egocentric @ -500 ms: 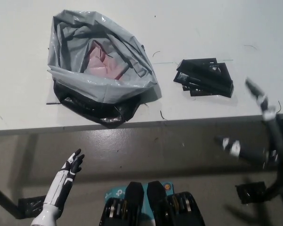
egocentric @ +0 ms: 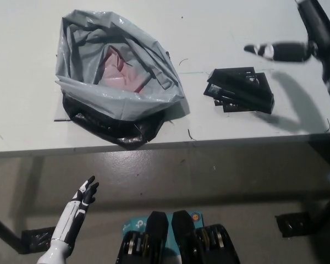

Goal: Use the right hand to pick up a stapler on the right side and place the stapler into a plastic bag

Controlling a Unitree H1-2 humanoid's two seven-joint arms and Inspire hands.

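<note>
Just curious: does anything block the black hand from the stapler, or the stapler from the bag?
Nothing visible: only bare table separates right hand, stapler and open plastic bag. Left hand rests lower left.

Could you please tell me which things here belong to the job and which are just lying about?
Job: black staplers; grey plastic bag; right robot hand, above the white table.
Lying about: pink item inside the bag; left robot hand, resting below the table edge.
</note>
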